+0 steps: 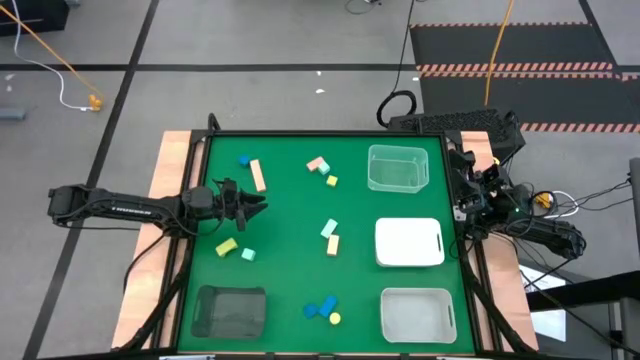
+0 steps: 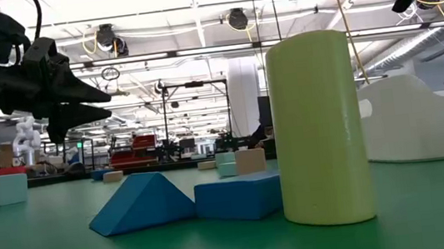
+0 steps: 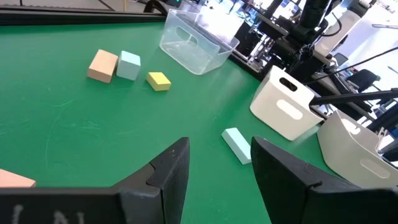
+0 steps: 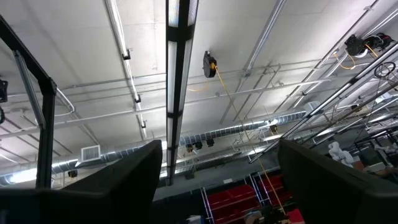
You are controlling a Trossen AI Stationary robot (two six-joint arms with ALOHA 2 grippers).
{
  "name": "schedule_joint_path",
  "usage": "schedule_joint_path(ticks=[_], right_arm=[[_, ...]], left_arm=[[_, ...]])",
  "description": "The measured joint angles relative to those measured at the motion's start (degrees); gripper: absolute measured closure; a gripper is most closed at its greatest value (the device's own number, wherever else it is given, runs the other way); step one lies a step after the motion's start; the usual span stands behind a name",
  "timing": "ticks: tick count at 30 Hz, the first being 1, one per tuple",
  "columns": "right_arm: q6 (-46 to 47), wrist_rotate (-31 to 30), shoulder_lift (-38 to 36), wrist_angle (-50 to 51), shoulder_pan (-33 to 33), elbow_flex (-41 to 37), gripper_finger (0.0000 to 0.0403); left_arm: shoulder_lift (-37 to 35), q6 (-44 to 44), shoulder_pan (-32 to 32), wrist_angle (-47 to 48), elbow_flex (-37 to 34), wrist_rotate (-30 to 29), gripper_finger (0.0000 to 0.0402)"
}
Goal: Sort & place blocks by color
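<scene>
Small blocks lie scattered flat on the green mat: a blue piece (image 1: 244,160) and a salmon bar (image 1: 258,175) far left, a salmon and mint pair (image 1: 318,165) with a yellow piece (image 1: 331,181), a mint bar (image 1: 329,229) (image 3: 237,144), a yellow block (image 1: 226,246), a mint cube (image 1: 248,255), and blue blocks (image 1: 320,308) beside a yellow cylinder (image 1: 335,319) (image 2: 319,130). My left gripper (image 1: 255,205) (image 3: 221,165) hovers open above the mat's left half, holding nothing. My right gripper (image 4: 217,180) waits open at the right edge (image 1: 468,190), pointing up at the ceiling.
A clear tray (image 1: 398,168) sits at the far right of the mat. Nearer on that side are a white tray (image 1: 409,242) and a pale tray (image 1: 418,313). A dark tray (image 1: 229,310) sits near left. Bare mat lies in front of the left gripper.
</scene>
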State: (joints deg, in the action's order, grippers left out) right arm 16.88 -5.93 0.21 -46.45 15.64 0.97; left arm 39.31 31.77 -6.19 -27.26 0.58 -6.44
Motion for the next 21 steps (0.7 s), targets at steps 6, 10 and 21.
schedule_joint_path(ticks=[6, 10, 21], right_arm=[[0.0, 0.0, 0.0, 0.0, 0.0, 0.0, 0.0094], [2.5, 0.5, 0.0, 1.1, 0.0, 0.0, 0.0094], [18.0, 12.7, 0.0, 19.2, 0.0, 0.0, 0.0094]], left_arm=[[0.0, 0.0, 0.0, 0.0, 0.0, 0.0, 0.0229], [0.0, 0.0, 0.0, 0.0, 0.0, 0.0, 0.0229], [0.0, 0.0, 0.0, 0.0, 0.0, 0.0, 0.0229]])
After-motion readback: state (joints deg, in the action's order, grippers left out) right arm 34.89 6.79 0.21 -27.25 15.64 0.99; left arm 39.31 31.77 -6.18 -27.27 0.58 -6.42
